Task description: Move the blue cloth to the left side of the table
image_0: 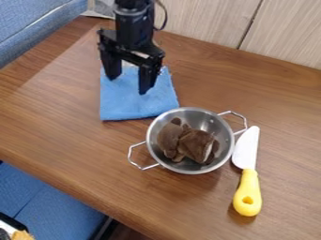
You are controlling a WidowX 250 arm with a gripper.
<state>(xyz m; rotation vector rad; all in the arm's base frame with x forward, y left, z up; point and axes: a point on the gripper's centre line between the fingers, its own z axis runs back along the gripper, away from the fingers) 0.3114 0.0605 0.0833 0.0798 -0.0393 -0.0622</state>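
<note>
The gripper (127,85) hangs over the upper part of the blue cloth (130,103), its two fingers spread apart with blue cloth visible between them. The cloth lies flat as a rough square on the wooden table (69,126), left of the table's middle and toward the back. Its upper edge is partly hidden behind the gripper. Whether the fingertips touch the cloth I cannot tell.
A metal pot (156,161) holding a brown plush-like object (194,143) stands just right of the cloth's lower right corner. Beside it lies a knife with a yellow handle (248,192). A wooden panel borders the back; blue seats flank the table's left side.
</note>
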